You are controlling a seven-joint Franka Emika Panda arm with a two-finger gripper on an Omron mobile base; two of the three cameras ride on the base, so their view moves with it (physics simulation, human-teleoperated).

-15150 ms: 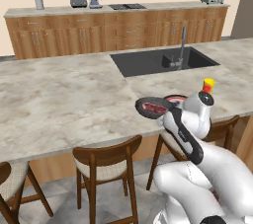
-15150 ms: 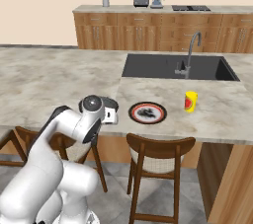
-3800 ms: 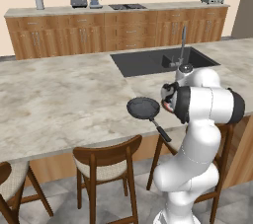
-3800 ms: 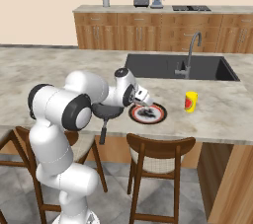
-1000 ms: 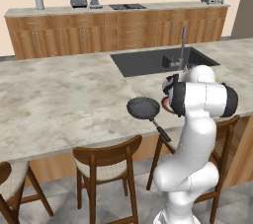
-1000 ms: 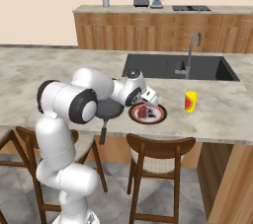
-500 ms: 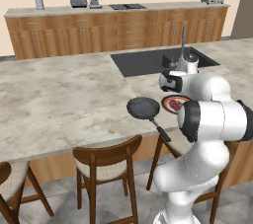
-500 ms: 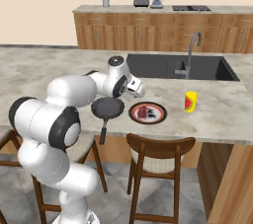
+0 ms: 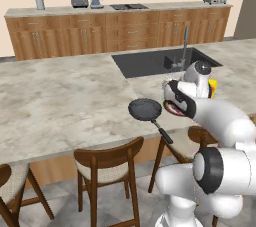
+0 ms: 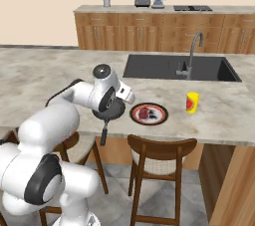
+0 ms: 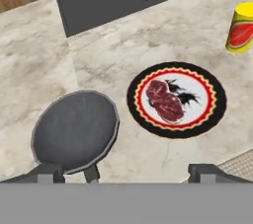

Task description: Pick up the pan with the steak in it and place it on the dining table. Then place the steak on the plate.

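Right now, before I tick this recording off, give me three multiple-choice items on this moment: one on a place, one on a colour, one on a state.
1. Where does the steak lie?
A. in the pan
B. on the plate
C. in the sink

2. What colour is the cup near the plate?
A. yellow
B. blue
C. white

3. How does the end effector stand?
A. shut on the pan handle
B. shut on the steak
C. open, holding nothing

Answers:
1 B: the steak rests on the plate, and the pan beside it is bare.
2 A: the cup is yellow.
3 C: the end effector has its fingers spread wide above the dining table.
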